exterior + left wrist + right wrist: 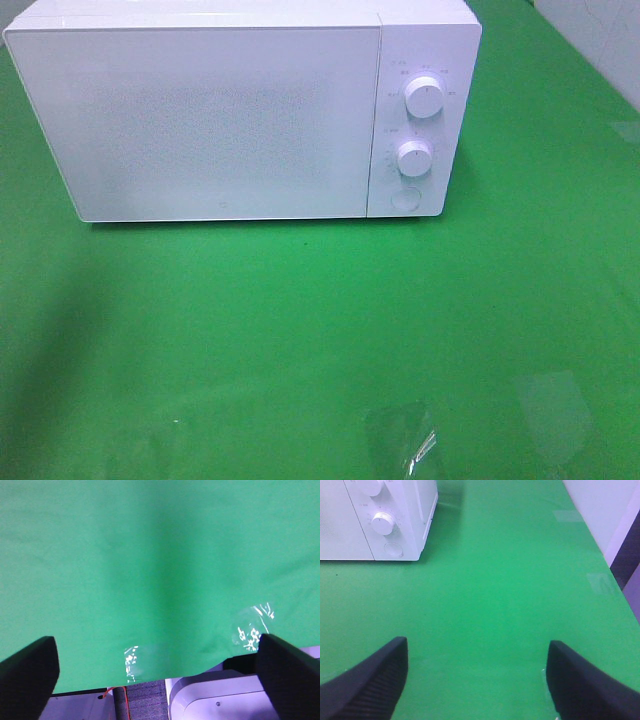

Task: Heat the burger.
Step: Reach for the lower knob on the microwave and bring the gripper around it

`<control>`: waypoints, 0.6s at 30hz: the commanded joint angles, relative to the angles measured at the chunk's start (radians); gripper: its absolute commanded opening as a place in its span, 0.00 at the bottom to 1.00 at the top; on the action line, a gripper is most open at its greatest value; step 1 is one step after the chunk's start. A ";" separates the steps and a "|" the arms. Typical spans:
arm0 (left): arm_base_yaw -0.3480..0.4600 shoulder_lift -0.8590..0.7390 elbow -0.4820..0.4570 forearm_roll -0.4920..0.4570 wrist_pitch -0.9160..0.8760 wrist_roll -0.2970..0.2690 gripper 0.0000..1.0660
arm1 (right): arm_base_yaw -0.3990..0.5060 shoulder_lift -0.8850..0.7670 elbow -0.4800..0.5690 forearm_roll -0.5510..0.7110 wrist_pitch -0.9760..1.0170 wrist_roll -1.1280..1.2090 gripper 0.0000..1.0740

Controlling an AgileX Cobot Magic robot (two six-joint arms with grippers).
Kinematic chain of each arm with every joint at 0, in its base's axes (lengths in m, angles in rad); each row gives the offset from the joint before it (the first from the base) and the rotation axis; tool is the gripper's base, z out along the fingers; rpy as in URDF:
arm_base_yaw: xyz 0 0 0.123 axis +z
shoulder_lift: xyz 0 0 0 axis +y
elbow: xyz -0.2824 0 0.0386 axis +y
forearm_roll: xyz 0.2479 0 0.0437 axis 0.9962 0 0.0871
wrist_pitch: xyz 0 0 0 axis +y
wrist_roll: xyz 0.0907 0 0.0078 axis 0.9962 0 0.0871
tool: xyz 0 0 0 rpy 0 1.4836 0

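The burger is out of view in every frame. A white microwave (230, 110) stands at the back of the green table with its door shut; two white dials (424, 98) sit on its right panel above a round button (404, 199). The right wrist view catches its control panel corner (382, 522). My left gripper (155, 672) is open over the table's near edge, with only green cloth between its black fingers (27, 675). My right gripper (475, 680) is open too, a good way in front of the microwave, nothing between its fingers (370, 680). Neither arm shows in the exterior view.
Green cloth (320, 330) covers the table, held by clear tape patches (400, 440) at the near edge. A white wall (605, 510) runs along the table's right side. Below the near edge the left wrist view shows grey floor and a white base (215, 700).
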 commanded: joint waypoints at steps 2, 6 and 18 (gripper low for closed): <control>0.003 -0.080 0.108 -0.006 -0.045 -0.013 0.95 | -0.007 -0.027 0.001 -0.002 -0.005 -0.002 0.68; 0.003 -0.137 0.178 -0.005 -0.053 -0.010 0.95 | -0.007 -0.027 0.001 -0.002 -0.005 -0.002 0.68; 0.003 -0.329 0.416 -0.006 -0.073 0.042 0.95 | -0.007 -0.027 0.001 -0.002 -0.005 -0.002 0.68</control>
